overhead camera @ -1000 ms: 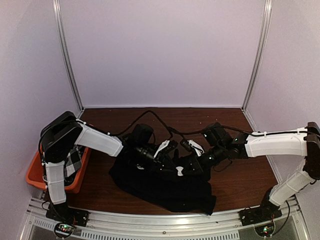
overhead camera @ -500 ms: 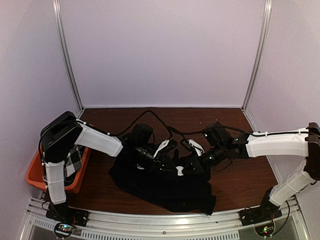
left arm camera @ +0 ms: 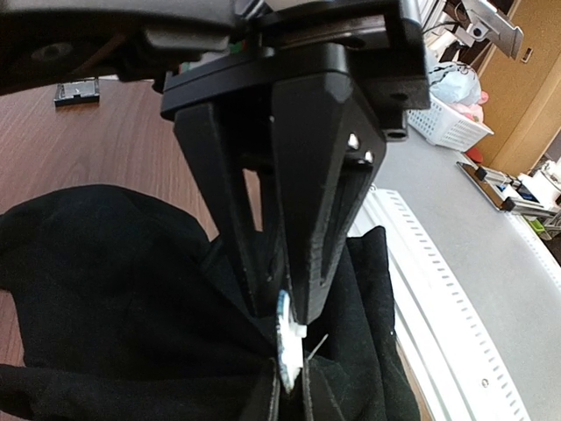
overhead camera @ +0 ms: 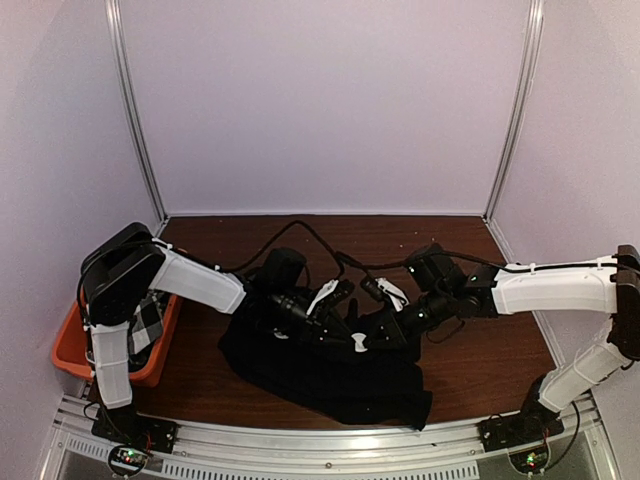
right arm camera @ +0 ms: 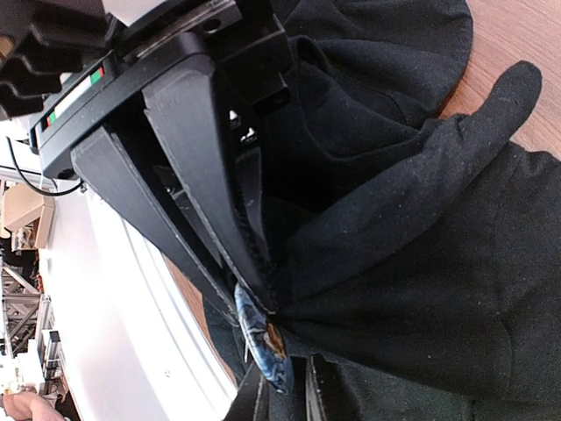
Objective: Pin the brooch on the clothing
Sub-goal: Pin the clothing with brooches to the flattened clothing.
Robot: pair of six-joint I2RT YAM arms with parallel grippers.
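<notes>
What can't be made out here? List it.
- Face of brooch: edge-on in both wrist views, tiny from top.
- Whether its pin pierces the shirt: left wrist, folds hide it.
- What the right end effector pinches: right wrist, black folds merge with it.
- Contents of bin: top view, left arm covers most.

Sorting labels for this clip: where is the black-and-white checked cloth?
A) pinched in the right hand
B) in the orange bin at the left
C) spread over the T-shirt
B: the checked cloth sits inside the orange bin, apart from the black T-shirt.
</notes>
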